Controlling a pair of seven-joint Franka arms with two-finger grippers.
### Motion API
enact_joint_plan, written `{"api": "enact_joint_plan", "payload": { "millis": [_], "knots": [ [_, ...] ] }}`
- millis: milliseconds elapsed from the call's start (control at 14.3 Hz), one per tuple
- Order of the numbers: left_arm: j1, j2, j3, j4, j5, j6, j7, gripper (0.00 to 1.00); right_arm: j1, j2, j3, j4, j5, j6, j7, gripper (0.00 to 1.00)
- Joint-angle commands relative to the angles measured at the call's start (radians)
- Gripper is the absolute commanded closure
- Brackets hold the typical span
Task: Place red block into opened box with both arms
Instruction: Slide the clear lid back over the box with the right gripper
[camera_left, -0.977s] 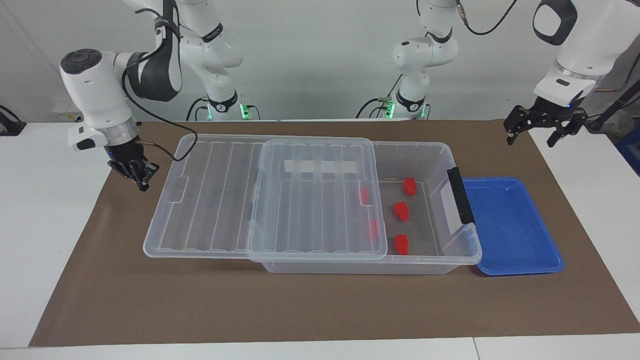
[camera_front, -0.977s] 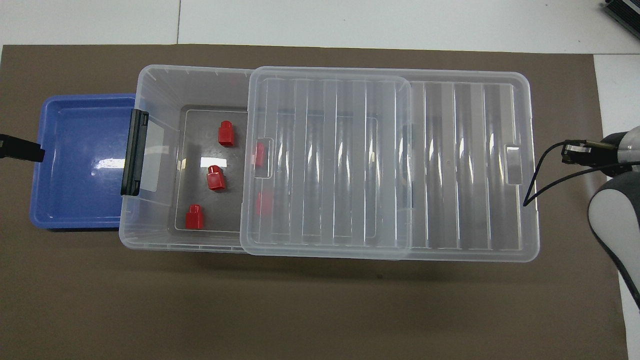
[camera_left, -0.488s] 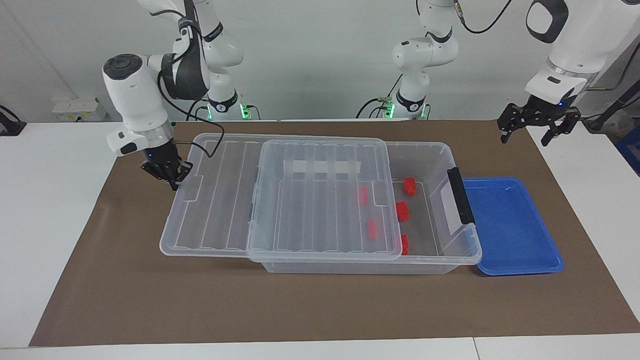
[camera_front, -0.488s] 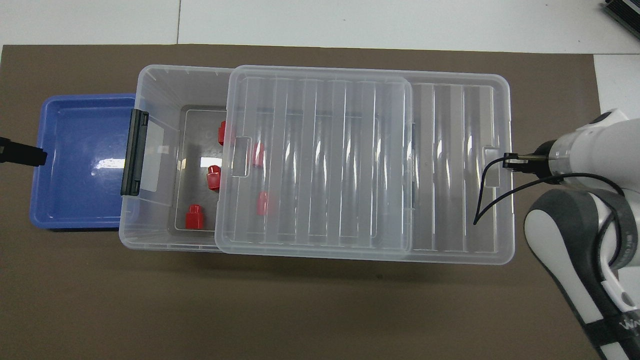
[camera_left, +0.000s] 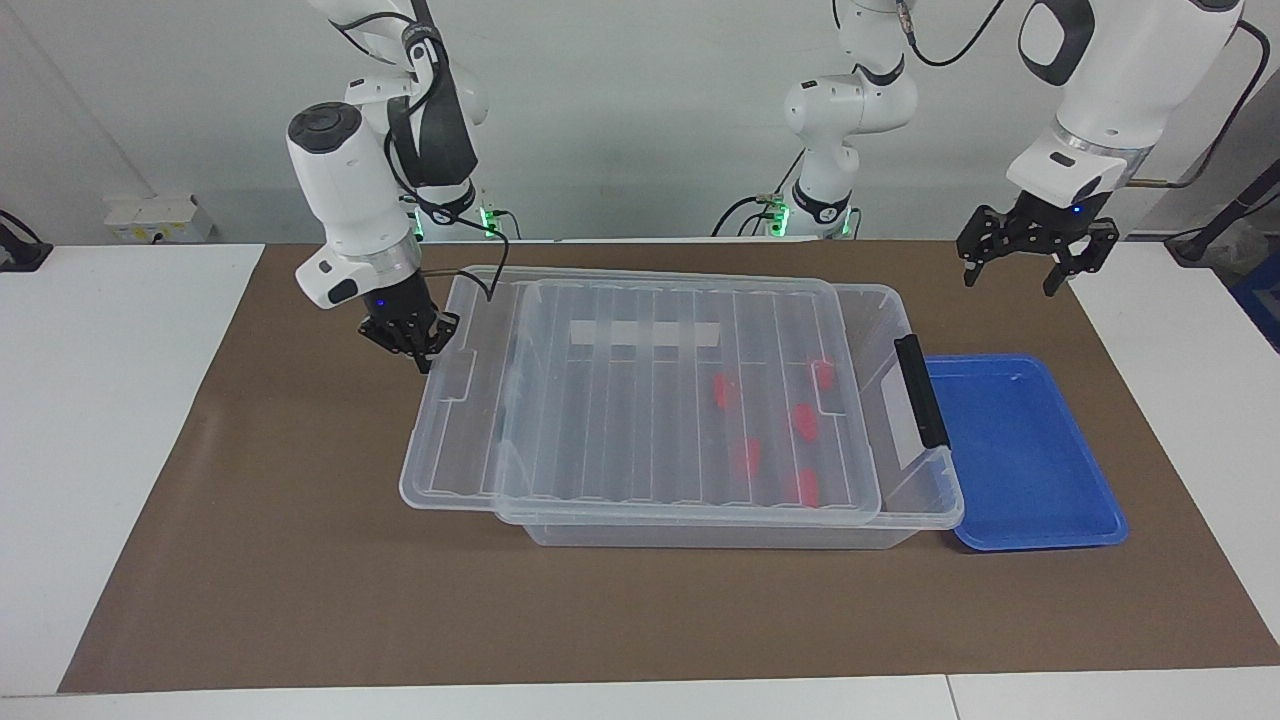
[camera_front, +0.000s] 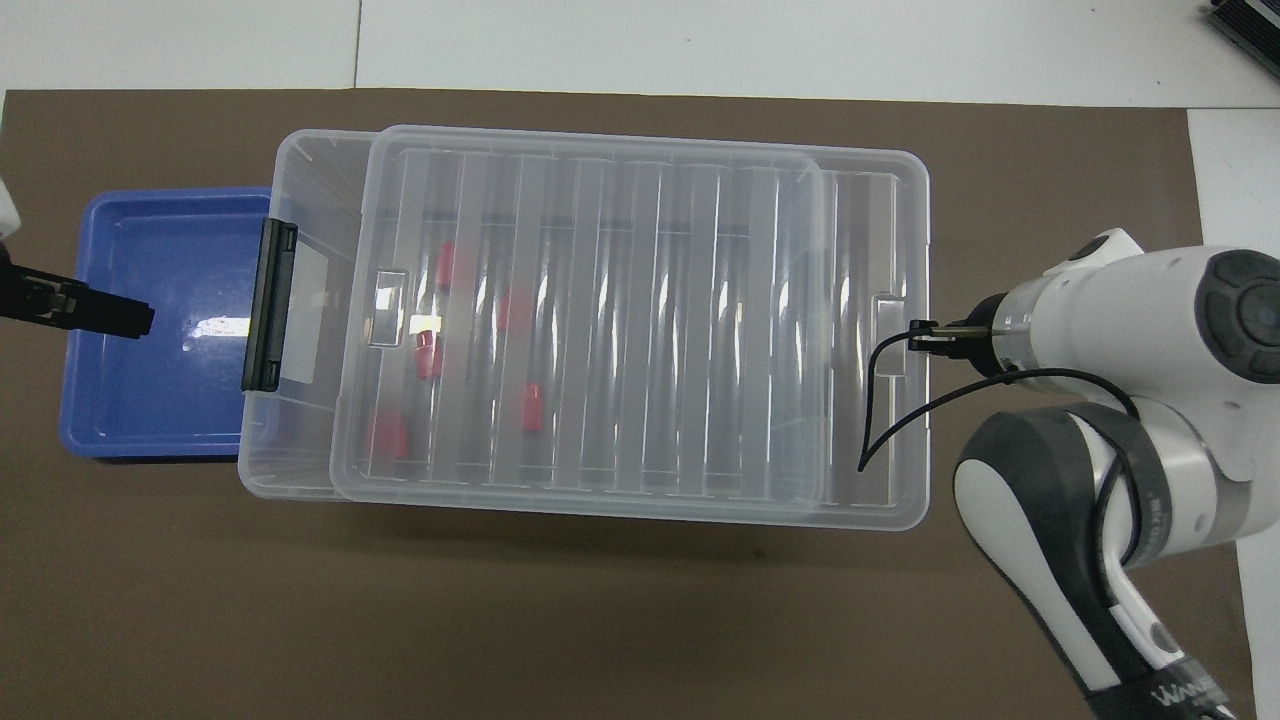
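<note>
- At the upper left of the facing view, the right arm (camera_left: 345, 190) is reaching down, and the right gripper (camera_left: 412, 345) is pressing its closed fingertips against the end edge of the clear ribbed lid (camera_left: 640, 400), holding nothing between them.
- Across the middle of that view, the lid is lying flat on the clear box (camera_left: 925, 500), covering most of the opening and overhanging the box at the right arm's end.
- Under the lid, five red blocks are sitting on the box floor, blurred by the ribbed plastic; one red block (camera_left: 822, 374) is lying toward the latch end, beside the lid's handle notch.
- Toward the right of centre, the black latch (camera_left: 920, 390) is standing on the box's end wall, with a white tape strip (camera_left: 645, 333) showing through the lid.
- Just right of the box, the blue tray (camera_left: 1030, 450) is resting on the brown mat (camera_left: 250, 580), touching the box's latch end.
- At the upper right, the left arm (camera_left: 1100, 90) is waiting, and the left gripper (camera_left: 1010, 270) is hanging over the mat with its fingers spread wide and nothing in them.
- In the overhead view, the left gripper (camera_front: 140, 320) is showing over the tray (camera_front: 150, 420), and the right gripper (camera_front: 925, 335) is at the lid (camera_front: 600, 320) edge.
</note>
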Motion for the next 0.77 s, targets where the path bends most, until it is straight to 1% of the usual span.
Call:
{"api": "enact_joint_plan", "payload": {
  "millis": [0, 209, 349, 558, 698],
  "knots": [
    [-0.014, -0.033, 0.014, -0.041, -0.014, 0.023, -0.011, 0.00, 0.044, -0.020, 0.000, -0.027, 0.017, 0.015, 0.054, 1.00],
    [0.001, -0.036, 0.015, -0.041, -0.014, 0.021, -0.009, 0.00, 0.089, -0.012, 0.000, -0.027, 0.017, 0.018, 0.071, 1.00],
    [-0.009, -0.036, 0.017, -0.042, -0.012, 0.023, -0.011, 0.00, 0.107, -0.009, 0.000, -0.025, 0.019, 0.027, 0.073, 1.00],
    [-0.012, -0.034, 0.015, -0.036, -0.012, 0.021, -0.015, 0.00, 0.119, -0.009, 0.001, -0.027, 0.019, 0.038, 0.096, 1.00],
    [-0.011, -0.028, 0.017, -0.019, -0.012, -0.003, -0.027, 0.00, 0.133, -0.009, 0.001, -0.025, 0.019, 0.037, 0.097, 1.00]
  ]
}}
